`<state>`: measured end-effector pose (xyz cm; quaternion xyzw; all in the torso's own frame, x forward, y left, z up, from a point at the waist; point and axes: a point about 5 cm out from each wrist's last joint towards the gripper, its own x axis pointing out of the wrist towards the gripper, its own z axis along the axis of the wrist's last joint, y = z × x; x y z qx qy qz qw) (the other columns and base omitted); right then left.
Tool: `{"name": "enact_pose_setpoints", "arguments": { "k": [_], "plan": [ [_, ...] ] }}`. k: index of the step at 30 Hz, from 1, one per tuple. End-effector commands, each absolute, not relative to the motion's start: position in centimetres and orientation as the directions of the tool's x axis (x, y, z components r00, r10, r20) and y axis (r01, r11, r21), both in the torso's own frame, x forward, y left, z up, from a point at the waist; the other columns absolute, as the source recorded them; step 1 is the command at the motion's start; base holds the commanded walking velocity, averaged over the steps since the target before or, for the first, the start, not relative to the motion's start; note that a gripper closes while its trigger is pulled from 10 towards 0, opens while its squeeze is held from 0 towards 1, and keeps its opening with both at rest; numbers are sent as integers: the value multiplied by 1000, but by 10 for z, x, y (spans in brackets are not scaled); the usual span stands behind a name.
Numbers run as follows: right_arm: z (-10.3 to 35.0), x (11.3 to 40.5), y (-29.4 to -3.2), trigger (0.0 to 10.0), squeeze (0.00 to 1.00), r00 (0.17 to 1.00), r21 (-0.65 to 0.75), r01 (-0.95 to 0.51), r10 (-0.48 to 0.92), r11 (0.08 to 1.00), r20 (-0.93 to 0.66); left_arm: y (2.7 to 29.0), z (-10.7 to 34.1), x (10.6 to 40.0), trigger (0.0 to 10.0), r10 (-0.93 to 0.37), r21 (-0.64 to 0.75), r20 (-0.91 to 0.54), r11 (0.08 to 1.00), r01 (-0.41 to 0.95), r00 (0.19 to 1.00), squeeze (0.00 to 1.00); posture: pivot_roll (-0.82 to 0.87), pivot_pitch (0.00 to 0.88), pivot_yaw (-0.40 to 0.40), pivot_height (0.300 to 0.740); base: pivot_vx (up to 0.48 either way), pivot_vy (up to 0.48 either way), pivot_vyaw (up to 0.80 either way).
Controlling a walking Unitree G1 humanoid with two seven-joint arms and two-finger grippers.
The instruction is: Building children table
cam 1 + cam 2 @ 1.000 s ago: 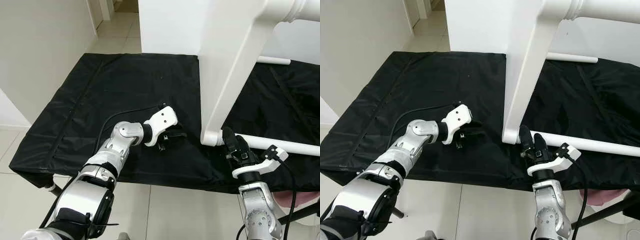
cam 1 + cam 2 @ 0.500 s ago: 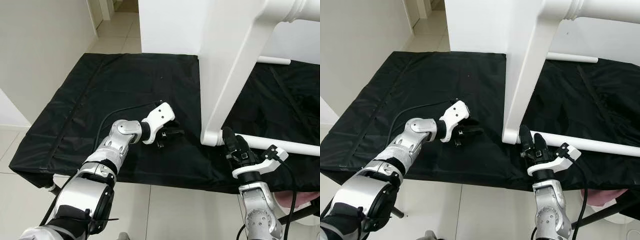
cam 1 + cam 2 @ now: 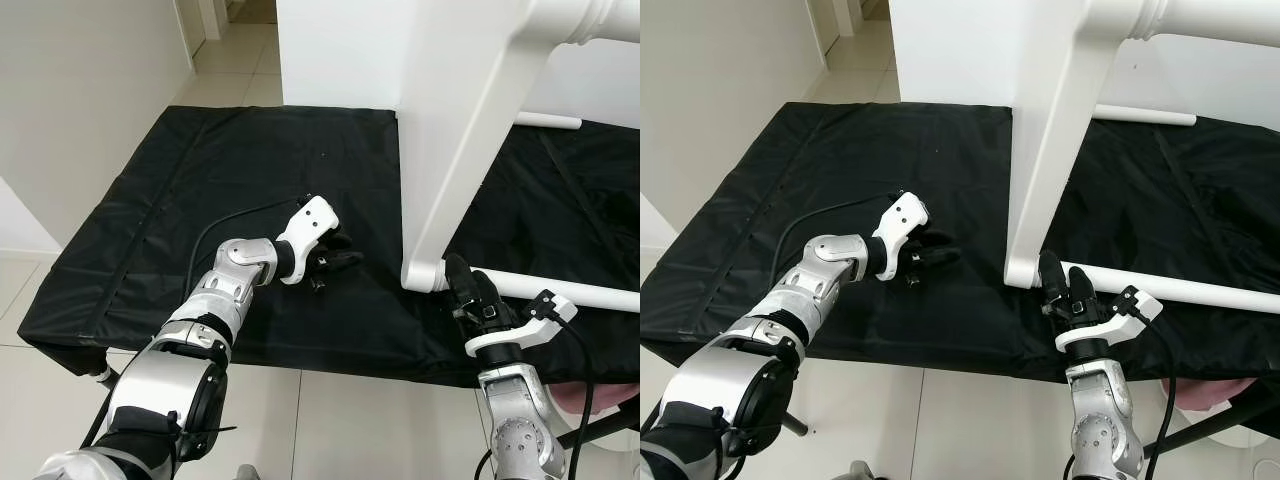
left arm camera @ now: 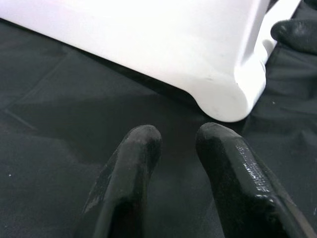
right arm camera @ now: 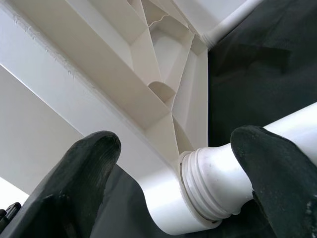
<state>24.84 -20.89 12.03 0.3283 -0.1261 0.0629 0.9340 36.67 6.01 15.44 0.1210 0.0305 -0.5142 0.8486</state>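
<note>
My right claw [image 3: 465, 282] straddles the table leg [image 3: 560, 290] at its joint with the white tabletop [image 3: 455, 140], fingers spread, likely to steady it. My left claw [image 3: 335, 258] rests released on the black cloth [image 3: 150, 220], left of the tabletop's near corner.

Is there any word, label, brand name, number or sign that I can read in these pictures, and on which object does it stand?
None: no readable text in any view.
White table top: plain, no label or marking visible.
White table leg: plain.
Black cloth: no print.
Left gripper and right gripper: no legible marking on the black fingers or white wrist housings.
</note>
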Motion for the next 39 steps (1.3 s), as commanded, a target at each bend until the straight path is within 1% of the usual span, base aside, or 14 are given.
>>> {"name": "enact_pose_setpoints", "arguments": {
  "k": [1, 2, 7, 10, 13, 16, 18, 20, 24, 26, 29, 36, 38, 39],
  "plan": [
    [115, 247, -207, 10000, 0, 966, 598, -186, 33, 780, 256, 84, 154, 387, 10000, -494, 182, -90, 846, 502, 865, 0, -79, 0, 52, 740, 0, 0, 0],
    [115, 247, -207, 10000, 0, 966, 598, -186, 33, 780, 256, 84, 154, 387, 10000, -494, 182, -90, 846, 502, 865, 0, -79, 0, 52, 740, 0, 0, 0],
    [115, 246, -207, 10000, 0, 967, 599, -182, 30, 780, 255, 95, 153, 389, 10000, -396, 108, -72, 909, 401, 916, 0, -76, 0, 52, 740, 0, 0, 0],
    [114, 246, -207, 10000, 0, 967, 600, -182, 30, 779, 254, 97, 153, 390, 10000, -375, 94, -67, 920, 380, 925, 0, -75, 0, 51, 740, 0, 0, 0],
    [114, 247, -206, 10000, 0, 967, 600, -183, 32, 779, 254, 104, 154, 392, 10000, -319, 41, -60, 946, 322, 946, 0, -76, 0, 52, 740, 0, 0, 0],
    [114, 247, -206, 10000, 0, 967, 600, -183, 32, 779, 254, 104, 154, 392, 10000, -319, 41, -60, 946, 322, 946, 0, -76, 0, 52, 740, 0, 0, 0],
    [114, 247, -206, 10000, 0, 967, 599, -184, 32, 779, 255, 107, 154, 393, 10000, -295, 21, -59, 955, 296, 954, 0, -75, 0, 51, 740, 0, 0, 0],
    [115, 247, -206, 10000, 0, 966, 597, -186, 34, 781, 256, 115, 153, 394, 10000, -238, -11, -61, 971, 238, 969, 0, -77, 0, 52, 740, 0, 0, 0],
    [115, 247, -206, 10000, 0, 966, 596, -186, 35, 781, 255, 117, 152, 394, 10000, -220, -21, -63, 975, 219, 973, 0, -78, 0, 51, 740, 0, 0, 0],
    [115, 247, -206, 10000, 0, 966, 594, -186, 36, 782, 255, 123, 148, 392, 10000, -171, -54, -67, 984, 167, 983, 0, -79, 0, 53, 740, 0, 0, 0],
    [115, 248, -206, 10000, 0, 966, 593, -186, 36, 784, 255, 125, 146, 391, 10000, -147, -72, -60, 987, 143, 987, 0, -80, 0, 54, 740, 0, 0, 0],
    [114, 248, -204, 10000, 0, 968, 549, -189, 61, 814, 243, 127, 144, 385, 10000, -171, -118, -8, 978, 169, 985, 0, -83, 0, 55, 740, 0, 0, 0],
    [111, 246, -201, 10000, 0, 972, 495, -180, 77, 850, 222, 123, 142, 378, 10000, -247, -133, 44, 959, 250, 968, 0, -85, 0, 54, 740, 0, 0, 0],
    [111, 246, -201, 10000, 0, 972, 495, -180, 77, 850, 222, 123, 142, 378, 10000, -247, -133, 44, 959, 250, 968, 0, -85, 0, 54, 740, 0, 0, 0]
  ]
}}
